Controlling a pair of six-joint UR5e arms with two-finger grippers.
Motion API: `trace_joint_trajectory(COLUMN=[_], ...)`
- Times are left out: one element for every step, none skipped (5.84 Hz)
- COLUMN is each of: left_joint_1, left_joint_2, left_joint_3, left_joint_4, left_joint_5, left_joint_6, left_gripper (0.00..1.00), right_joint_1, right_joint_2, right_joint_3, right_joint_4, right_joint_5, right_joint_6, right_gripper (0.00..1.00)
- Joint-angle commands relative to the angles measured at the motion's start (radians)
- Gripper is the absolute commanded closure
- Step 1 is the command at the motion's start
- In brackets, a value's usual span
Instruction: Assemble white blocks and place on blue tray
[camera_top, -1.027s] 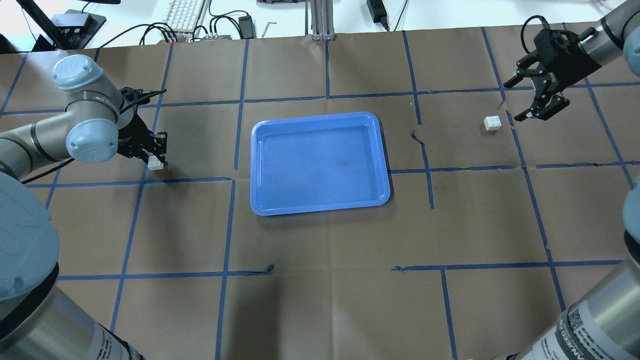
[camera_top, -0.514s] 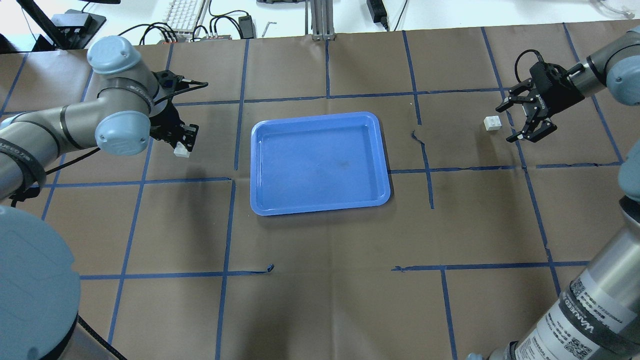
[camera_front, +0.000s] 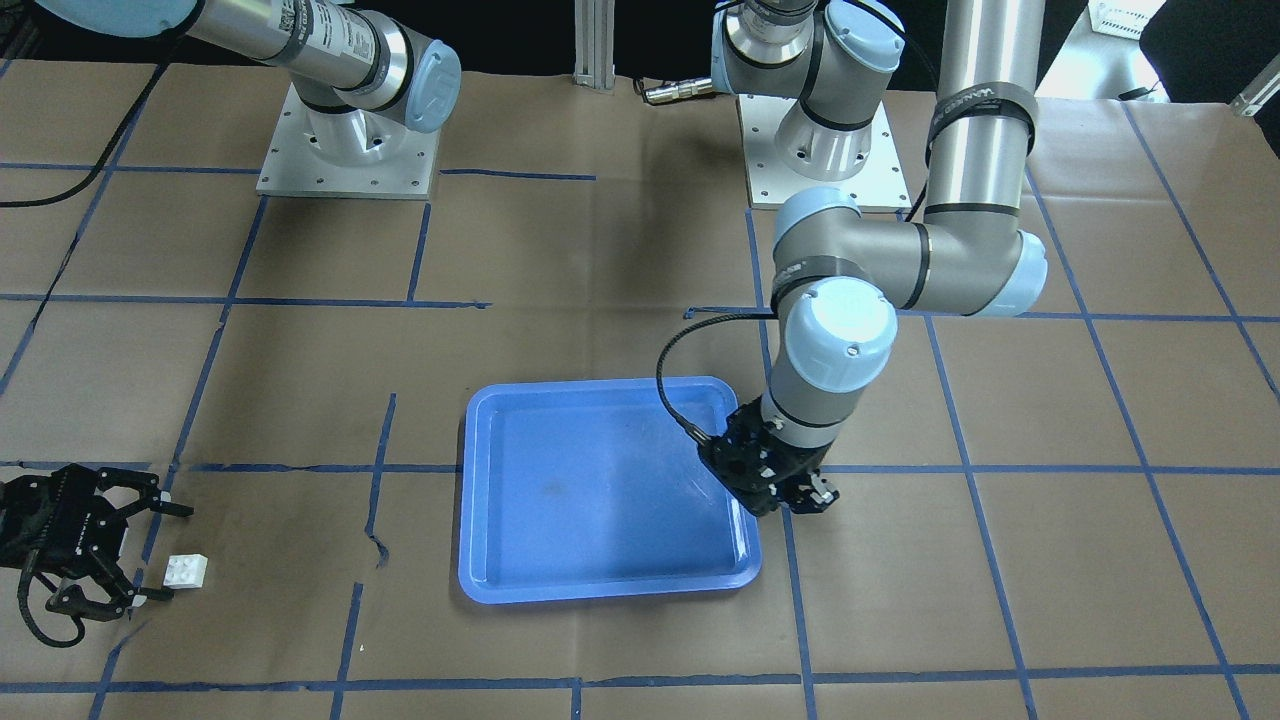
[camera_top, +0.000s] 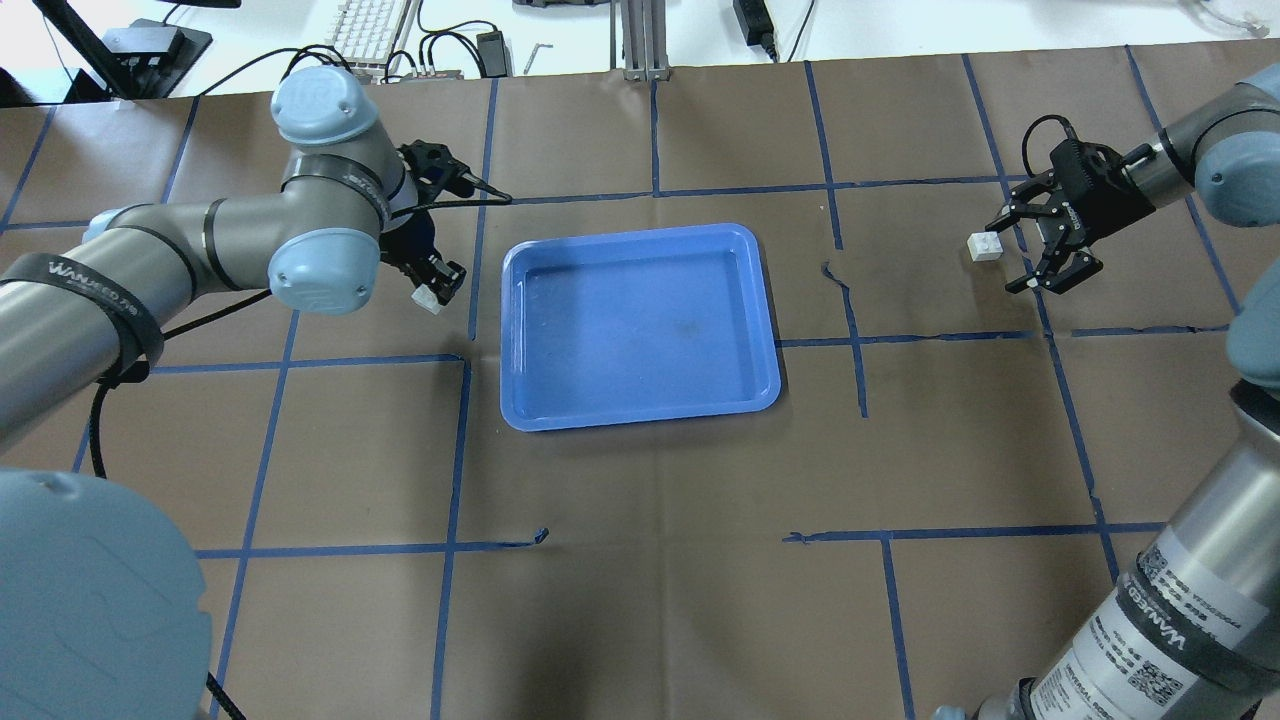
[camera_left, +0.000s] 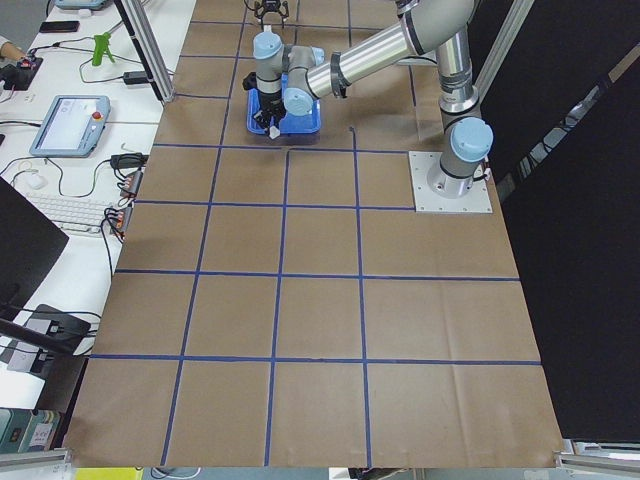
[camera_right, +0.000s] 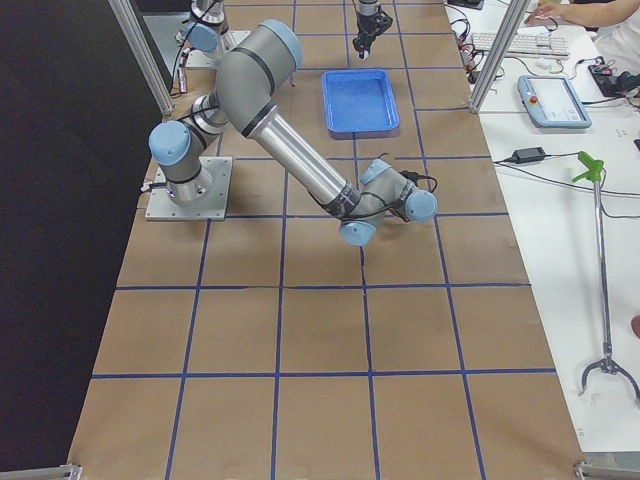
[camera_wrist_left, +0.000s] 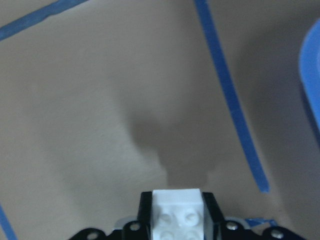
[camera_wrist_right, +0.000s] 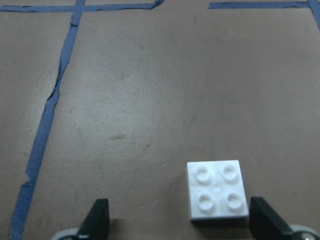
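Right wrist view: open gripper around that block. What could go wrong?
The loose block sits off-centre between the fingers of the open right gripper, so closing may shove or twist it. The left gripper holds the other block close beside the blue tray; a low sweep could clip its rim.

The near grey robot arm (camera_left: 380, 45) stretches along the brown paper-covered bench (camera_left: 300, 300) — its claw (camera_left: 270, 124) hangs at the flat blue plastic tray's (camera_left: 308, 120) near rim, a small white plastic block (camera_left: 273, 131) at its tip.

Glossy plastic blue tray (camera_top: 640, 330), smooth plastic white block (camera_wrist_right: 217, 190), matt creased brown paper (camera_top: 650, 600).
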Motion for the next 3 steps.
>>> trace_joint_trajectory(left_joint_1=[-0.113,-0.147,-0.165], left_joint_2=[0.002,-0.027,-0.069], left_joint_3=[-0.015,-0.009,-0.006], left_joint_4=[0.007,0.007,0.012], left_joint_5=[-0.012,-0.014,-0.012], left_joint_6=[0.238,0.26,0.271], left_gripper=[1.0,1.0,0.96], right_joint_1=[0.0,0.0,0.0], right_joint_2=[-0.002,-0.006,-0.003], right_joint_3=[-0.002,-0.002,-0.002], right_joint_4=[-0.002,-0.002,-0.003], right_joint_5=[0.064,0.064,0.064], right_joint_6=[0.0,-0.003,-0.003], right_gripper=[0.14,0.25,0.28])
